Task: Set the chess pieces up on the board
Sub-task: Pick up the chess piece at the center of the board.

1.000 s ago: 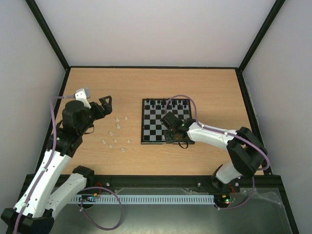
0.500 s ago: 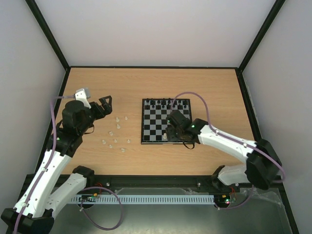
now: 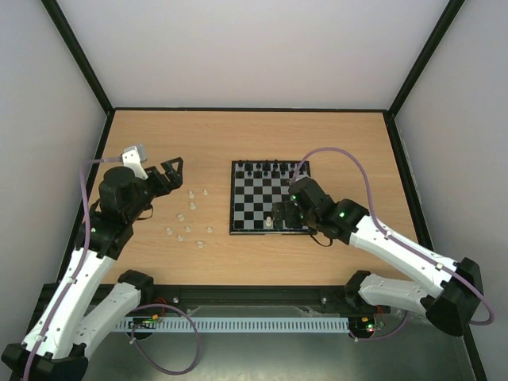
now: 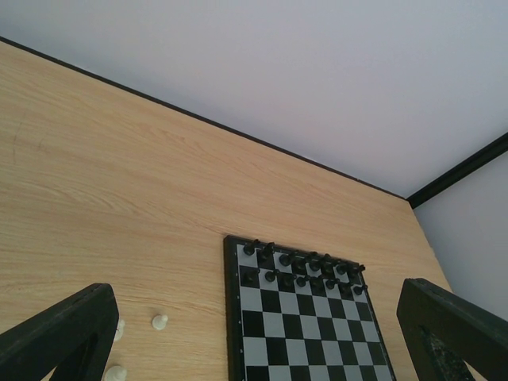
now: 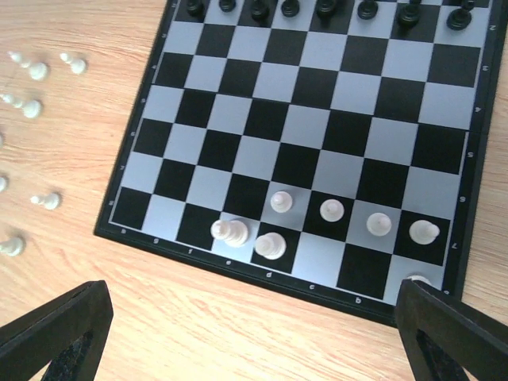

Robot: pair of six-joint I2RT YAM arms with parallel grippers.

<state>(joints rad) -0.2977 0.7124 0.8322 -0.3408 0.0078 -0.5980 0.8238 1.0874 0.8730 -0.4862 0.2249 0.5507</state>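
Board right of surface centre. Several white pieces on its near rows, others loose toward surface's left edge. Right end effector now fully spread, empty, drawn back since piece release. Left end effector spread wide, empty.

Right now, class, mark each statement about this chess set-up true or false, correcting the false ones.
1. The tiny black chessmen stand on the far rows of the small black-and-grey checked chessboard. True.
2. Some tiny white plastic chessmen stand on its near rows. True.
3. No white chessmen lie off the chessboard. False: several lie on the wooden table left of it.
4. The right gripper is shut on a white chessman. False: its jaws are open, empty.
5. The left gripper is open. True.
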